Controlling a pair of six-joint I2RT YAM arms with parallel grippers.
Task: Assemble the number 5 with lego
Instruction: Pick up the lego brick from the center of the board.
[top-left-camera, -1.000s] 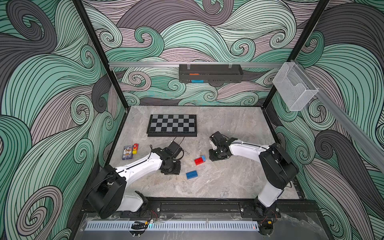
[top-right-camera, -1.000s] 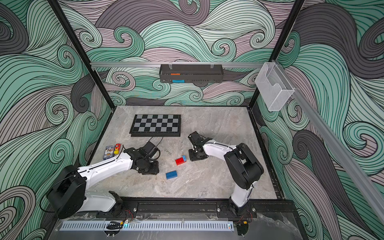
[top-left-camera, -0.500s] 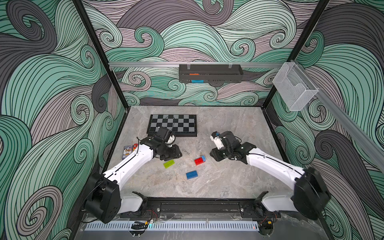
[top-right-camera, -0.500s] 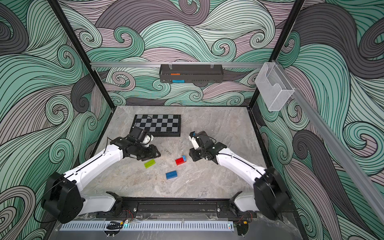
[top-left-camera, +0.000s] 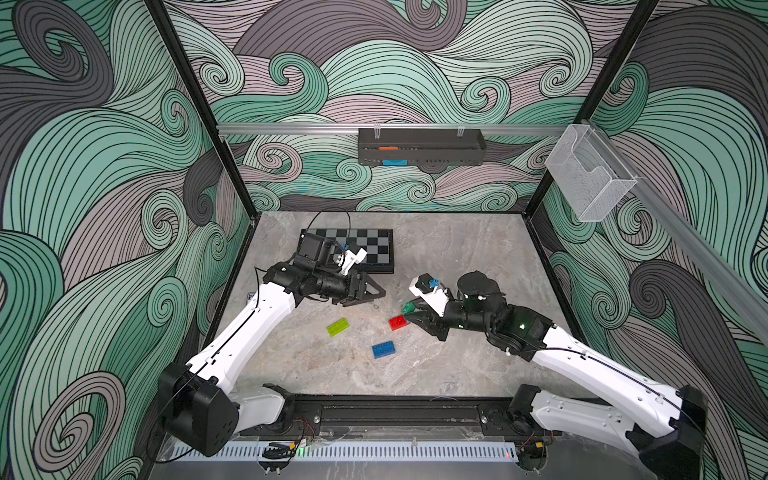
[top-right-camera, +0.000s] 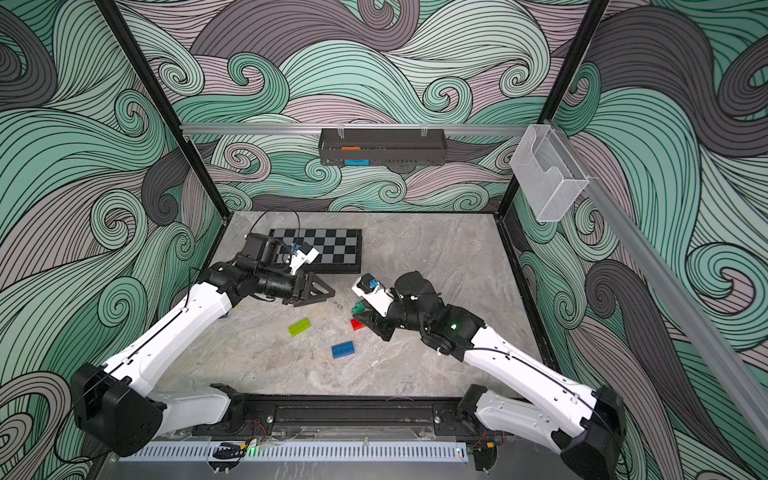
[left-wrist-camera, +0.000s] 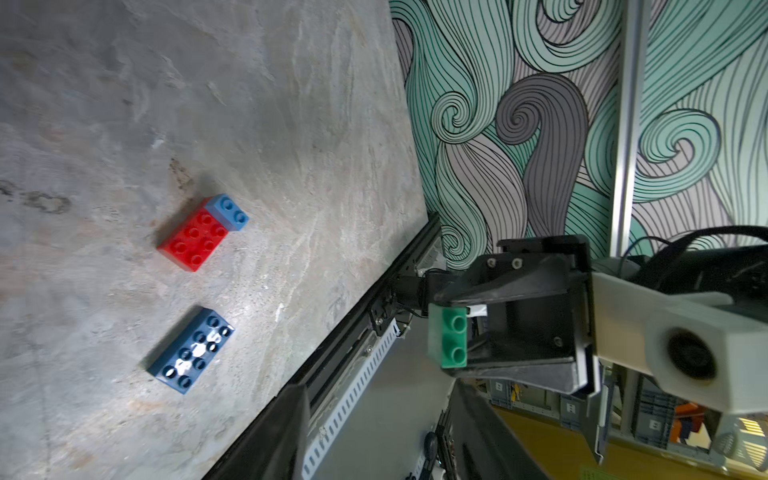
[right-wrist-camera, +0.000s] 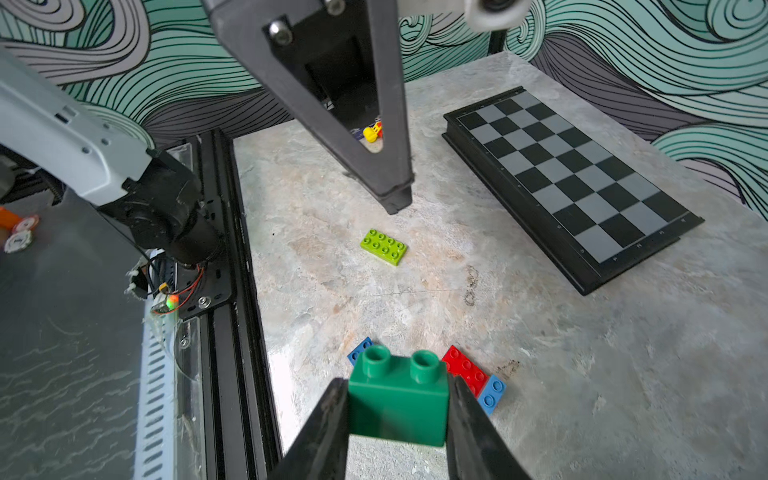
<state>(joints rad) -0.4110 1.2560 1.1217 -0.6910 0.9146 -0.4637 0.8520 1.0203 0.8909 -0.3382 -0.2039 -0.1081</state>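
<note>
I'm watching the right claw clamping a small dark-green two-stud plastic brick by its two end walls. It is holding the brick off the grey marbled table, near the centre in both top views, with the studs pointing out past the fingertips. The left claw is hovering left of centre by the near edge of the black-and-grey checkered board, fingers spread and nothing between them.

The other bricks are lying studs-up on the table. A red plastic brick is sitting just beside the right claw, with a tiny light-blue brick touching one end. A long lime-green brick is lying left of centre, and a dark-blue brick is lying below it, towards the lower middle.

With the studs facing outward, I'd judge the green brick is being offered for another brick to be pushed onto it. To do that well, the right claw should be holding steady and square. The left claw should be taking the partner brick by its long sides, lining its hollow underside over one end, and pressing straight along the studs, since any twist could pop the small brick out of the grip.

No brand or lettering is showing on any brick. The tiny marks along the board's rim may be writing, but they are too small to read.
</note>
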